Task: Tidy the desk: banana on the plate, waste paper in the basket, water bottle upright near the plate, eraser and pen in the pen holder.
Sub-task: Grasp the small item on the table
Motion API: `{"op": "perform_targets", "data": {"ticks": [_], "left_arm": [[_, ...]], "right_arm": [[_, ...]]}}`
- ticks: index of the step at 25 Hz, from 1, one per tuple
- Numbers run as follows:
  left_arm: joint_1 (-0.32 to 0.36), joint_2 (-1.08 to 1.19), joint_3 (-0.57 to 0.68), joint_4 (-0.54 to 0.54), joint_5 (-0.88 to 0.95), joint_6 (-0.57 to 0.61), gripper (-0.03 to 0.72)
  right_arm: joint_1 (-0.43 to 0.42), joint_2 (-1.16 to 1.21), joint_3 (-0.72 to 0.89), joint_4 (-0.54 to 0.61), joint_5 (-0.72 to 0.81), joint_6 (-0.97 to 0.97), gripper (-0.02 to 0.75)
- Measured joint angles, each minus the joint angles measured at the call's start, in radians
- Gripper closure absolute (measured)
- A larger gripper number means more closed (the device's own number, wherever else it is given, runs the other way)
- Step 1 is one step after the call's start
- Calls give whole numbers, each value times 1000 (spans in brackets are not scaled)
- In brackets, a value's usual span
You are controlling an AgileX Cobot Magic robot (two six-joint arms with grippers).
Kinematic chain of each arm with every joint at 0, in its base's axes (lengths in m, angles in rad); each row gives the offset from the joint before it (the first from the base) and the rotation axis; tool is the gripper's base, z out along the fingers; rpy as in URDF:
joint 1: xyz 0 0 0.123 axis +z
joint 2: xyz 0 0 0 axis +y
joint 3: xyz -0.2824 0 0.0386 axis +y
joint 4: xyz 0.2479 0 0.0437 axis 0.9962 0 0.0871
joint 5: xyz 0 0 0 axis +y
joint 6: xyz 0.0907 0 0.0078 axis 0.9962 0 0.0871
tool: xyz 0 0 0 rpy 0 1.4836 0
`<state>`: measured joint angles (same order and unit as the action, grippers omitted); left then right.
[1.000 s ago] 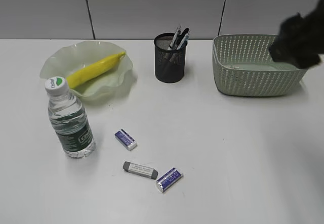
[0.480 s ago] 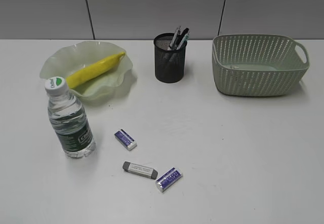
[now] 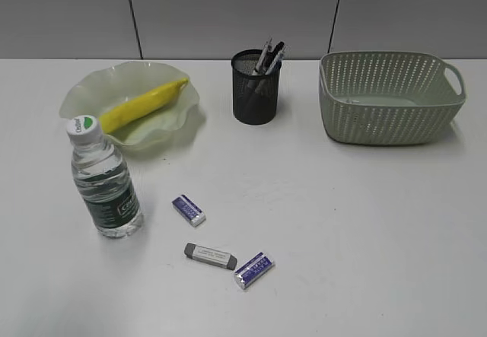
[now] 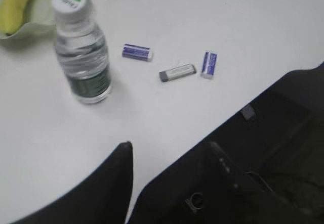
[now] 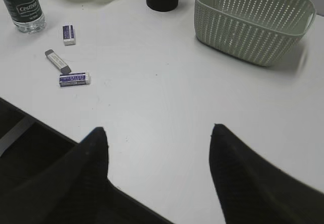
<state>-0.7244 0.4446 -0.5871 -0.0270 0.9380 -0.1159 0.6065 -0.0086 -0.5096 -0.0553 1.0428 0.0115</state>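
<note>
Fingers of the right gripper (image 5: 159,143) stand wide apart and empty above the worktop (image 3: 365,223); the left gripper is about half open. Banana (image 3: 144,103), water bottle (image 3: 104,181) and pens (image 3: 268,54) look placed. Three erasers (image 3: 188,209) (image 3: 210,255) (image 3: 254,269) lie loose in front, so one likely needs grasping next for the pen holder (image 3: 256,87).

3 erasers (image 3: 207,254) near upright bottle (image 3: 103,180)
</note>
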Motion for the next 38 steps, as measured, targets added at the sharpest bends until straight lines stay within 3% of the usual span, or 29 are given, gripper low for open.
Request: {"op": "perform_targets", "data": {"ticks": [5, 12, 16, 27, 38], "left_arm": [[0, 504, -179, -122, -186, 0, 352], [-37, 1060, -547, -141, -90, 98, 307], [-74, 1279, -685, -125, -60, 116, 267], [-170, 1599, -773, -80, -115, 126, 253], [-178, 1709, -837, -61, -106, 127, 269]], "right_arm": [[0, 0, 0, 0, -1, -4, 240], [0, -2, 0, 2, -1, -6, 240], [0, -2, 0, 2, -1, -6, 241], [0, -2, 0, 2, -1, -11, 241], [0, -2, 0, 2, -2, -11, 241]]}}
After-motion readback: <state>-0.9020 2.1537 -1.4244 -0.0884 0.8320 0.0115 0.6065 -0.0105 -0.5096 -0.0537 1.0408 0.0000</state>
